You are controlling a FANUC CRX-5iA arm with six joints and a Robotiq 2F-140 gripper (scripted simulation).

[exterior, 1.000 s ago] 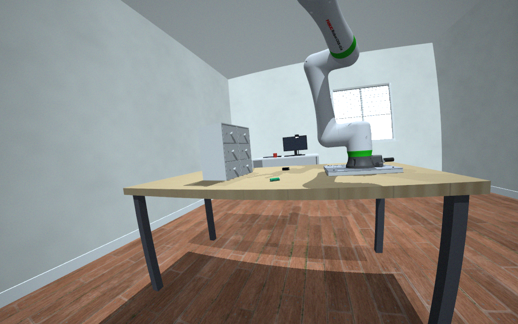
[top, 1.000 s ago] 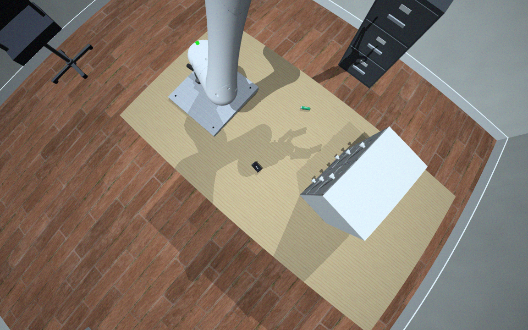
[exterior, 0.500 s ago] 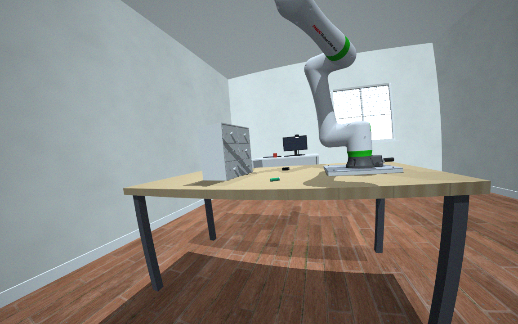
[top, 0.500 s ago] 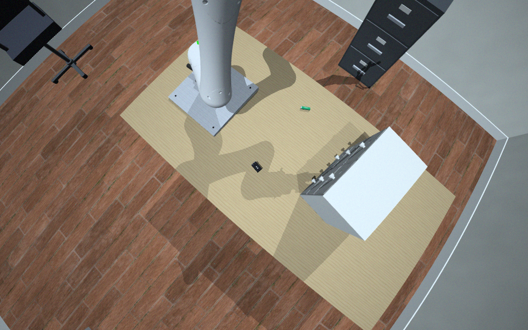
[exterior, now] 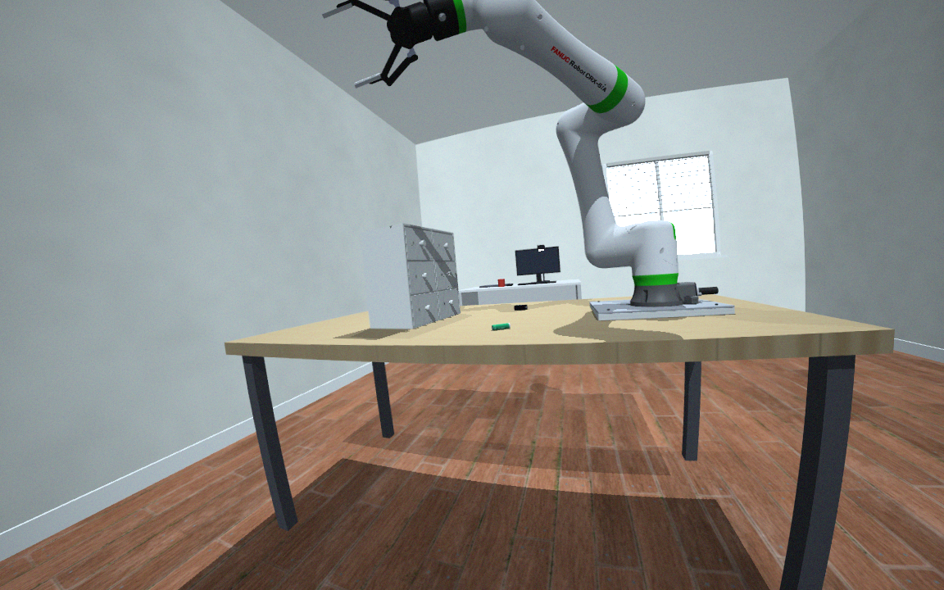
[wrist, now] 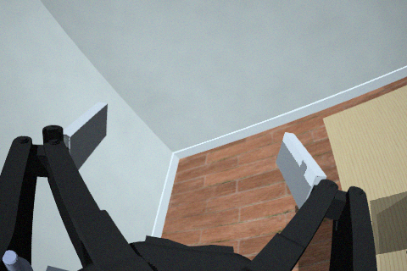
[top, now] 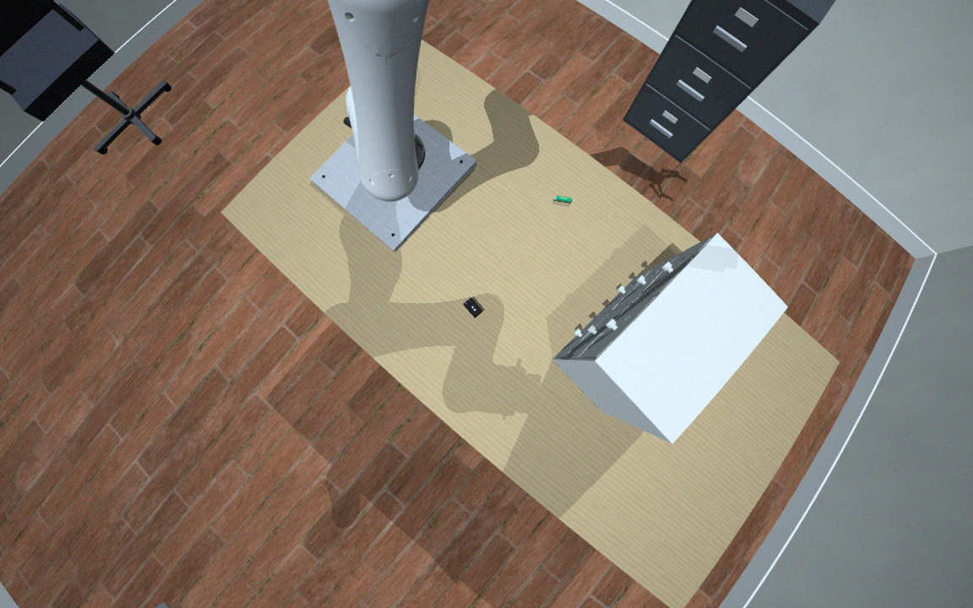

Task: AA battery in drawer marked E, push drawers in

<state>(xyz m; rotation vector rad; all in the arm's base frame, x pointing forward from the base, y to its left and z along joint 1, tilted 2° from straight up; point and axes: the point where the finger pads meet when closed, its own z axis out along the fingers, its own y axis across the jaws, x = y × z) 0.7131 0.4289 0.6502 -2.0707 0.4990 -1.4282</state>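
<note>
The AA battery (top: 562, 199) (exterior: 500, 326), green with a pale end, lies on its side on the table (top: 747, 453) (exterior: 534, 354), in front of the chest. The white chest (top: 690, 339) (exterior: 388, 279) stands upright, its knobbed drawer fronts facing the arm's base. The drawers look pushed in. No letters can be read, so I cannot tell which drawer is E. My gripper (exterior: 352, 46) (wrist: 194, 134) is wide open and empty, high above the chest and table and pointing roughly sideways. Neither battery nor chest shows in the wrist view.
A small black object (top: 473, 306) (exterior: 520, 307) lies on the table between the arm's base plate (top: 346, 192) (exterior: 666, 310) and the chest. A dark filing cabinet (top: 717, 72) stands on the floor beyond the table. Walls and floor fill most of the wrist view.
</note>
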